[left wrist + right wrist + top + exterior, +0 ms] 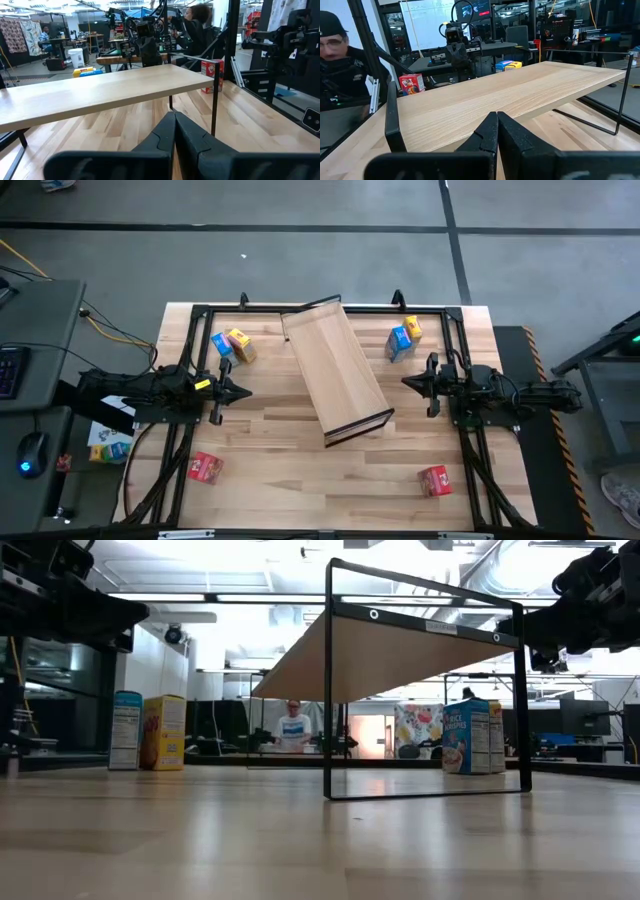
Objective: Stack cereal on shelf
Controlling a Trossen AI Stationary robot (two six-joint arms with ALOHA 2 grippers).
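The shelf (335, 370), a tan board on thin black frame legs, stands slanted in the table's middle; it also shows in the low view (400, 650). A blue box (222, 345) and a yellow box (241, 343) stand at the far left. A blue box (399, 343) and a yellow box (412, 329) stand at the far right. One red box (205, 467) lies near left, another (434, 479) near right. My left gripper (243, 391) is shut and empty, left of the shelf. My right gripper (408, 382) is shut and empty, right of the shelf.
A black tube frame (300, 308) runs along the table's far edge and down both sides by the arm bases. A person (293, 726) sits in the room behind. More boxes (108, 442) lie off the table at the left.
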